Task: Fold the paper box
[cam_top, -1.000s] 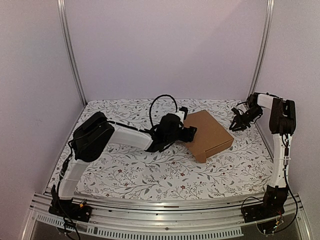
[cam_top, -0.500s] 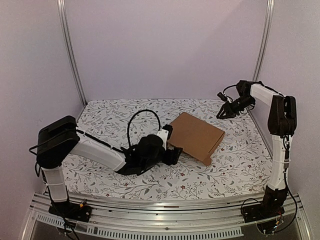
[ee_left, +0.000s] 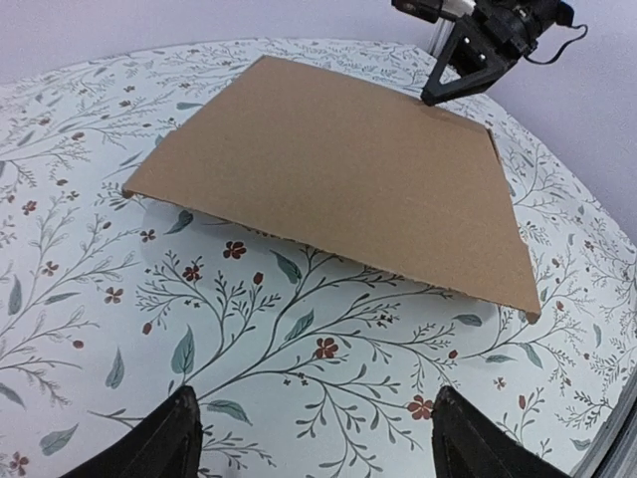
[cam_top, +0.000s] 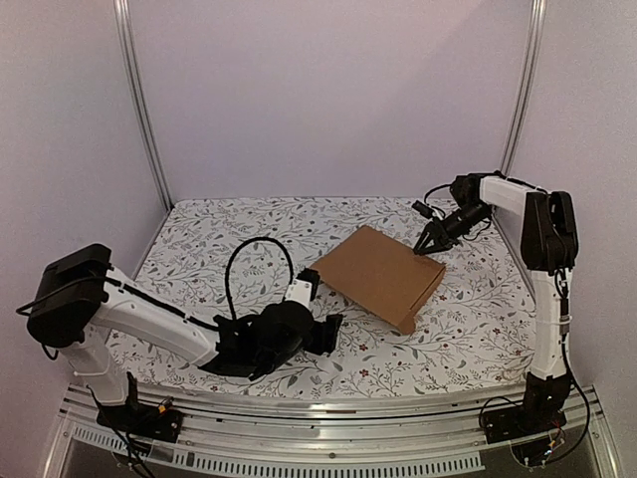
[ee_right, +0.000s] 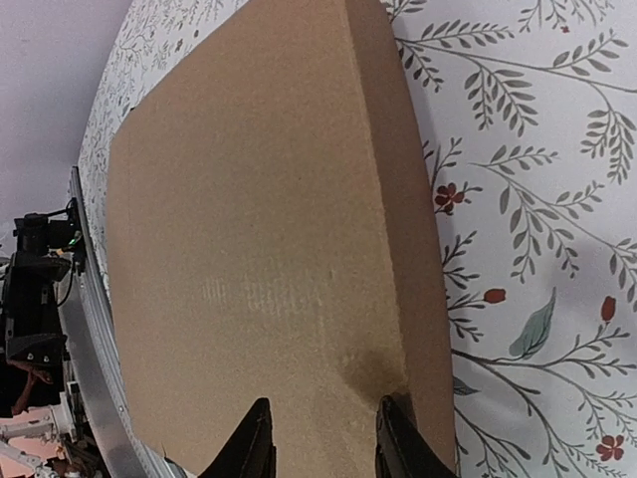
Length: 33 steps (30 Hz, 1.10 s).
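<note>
On the table [cam_top: 199,239], the box [cam_top: 383,274] is found not fully closed, a flap still sticking out at its near corner, with the left gripper [ee_left: 314,398] spread wide, the right gripper [ee_right: 323,403] partly parted, nothing held.

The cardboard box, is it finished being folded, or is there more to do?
It looks nearly done: the cardboard box lies almost closed on the floral table, a flap sticking out at the near corner. In hand: the right claw has its tips at the lid's far corner, perhaps pressing it. The left claw is open, clear of the box. Left: tucking in that flap and closing the box.
</note>
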Tool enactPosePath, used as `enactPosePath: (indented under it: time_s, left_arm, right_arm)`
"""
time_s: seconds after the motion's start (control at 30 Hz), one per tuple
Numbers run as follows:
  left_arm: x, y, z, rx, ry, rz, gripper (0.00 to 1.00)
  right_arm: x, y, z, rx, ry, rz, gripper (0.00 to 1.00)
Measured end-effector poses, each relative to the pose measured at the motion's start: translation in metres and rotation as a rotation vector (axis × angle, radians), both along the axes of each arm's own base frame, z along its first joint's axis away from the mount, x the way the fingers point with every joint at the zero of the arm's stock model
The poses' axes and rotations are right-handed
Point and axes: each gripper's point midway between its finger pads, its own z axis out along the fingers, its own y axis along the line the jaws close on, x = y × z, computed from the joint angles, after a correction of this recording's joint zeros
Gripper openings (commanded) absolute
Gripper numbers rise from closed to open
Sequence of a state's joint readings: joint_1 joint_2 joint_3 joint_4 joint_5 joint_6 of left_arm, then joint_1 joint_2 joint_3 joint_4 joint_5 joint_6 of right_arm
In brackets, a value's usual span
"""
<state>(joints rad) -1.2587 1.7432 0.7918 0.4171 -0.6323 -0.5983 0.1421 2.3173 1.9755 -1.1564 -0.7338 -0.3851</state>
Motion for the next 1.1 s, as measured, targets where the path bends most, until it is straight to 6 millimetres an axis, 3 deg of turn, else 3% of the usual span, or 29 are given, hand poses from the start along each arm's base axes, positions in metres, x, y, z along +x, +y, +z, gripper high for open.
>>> enactPosePath:
  time_s: [0.27, 0.4, 0.43, 0.47, 0.53, 0.73, 0.8, 0.9, 1.03, 1.1]
  left_arm:
    - [-0.004, 0.050, 0.014, 0.034, -0.027, 0.121, 0.80]
    - [-0.006, 0.079, 0.005, 0.036, -0.001, 0.204, 0.81]
    - [-0.007, 0.086, 0.000, 0.031, 0.011, 0.224, 0.81]
    - [-0.008, 0.110, -0.019, 0.015, 0.063, 0.288, 0.80]
    - [-0.006, 0.113, -0.024, -0.004, 0.083, 0.299, 0.79]
    - [0.015, 0.108, -0.054, -0.096, 0.204, 0.309, 0.78]
    - [0.016, 0.101, -0.064, -0.105, 0.232, 0.292, 0.78]
    - [0.015, 0.090, -0.074, -0.124, 0.270, 0.255, 0.77]
    - [0.018, 0.079, -0.072, -0.164, 0.286, 0.231, 0.77]
    - [0.020, 0.074, -0.072, -0.179, 0.293, 0.221, 0.77]
  right_arm:
    - [-0.075, 0.006, 0.004, 0.079, 0.215, 0.005, 0.34]
    - [-0.085, 0.005, 0.005, 0.069, 0.260, 0.010, 0.34]
    - [-0.084, 0.004, 0.005, 0.061, 0.254, 0.009, 0.34]
    - [-0.075, 0.000, 0.012, 0.024, 0.197, -0.001, 0.37]
    - [-0.071, -0.001, 0.014, 0.004, 0.182, -0.010, 0.38]
    - [-0.015, 0.003, 0.041, -0.026, -0.018, -0.044, 0.35]
    - [-0.006, 0.006, 0.034, -0.028, -0.026, -0.048, 0.35]
    - [-0.004, 0.008, 0.008, -0.041, 0.022, -0.047, 0.35]
    - [-0.008, 0.011, -0.016, -0.053, 0.080, -0.039, 0.34]
    - [-0.010, 0.012, -0.019, -0.055, 0.088, -0.035, 0.31]
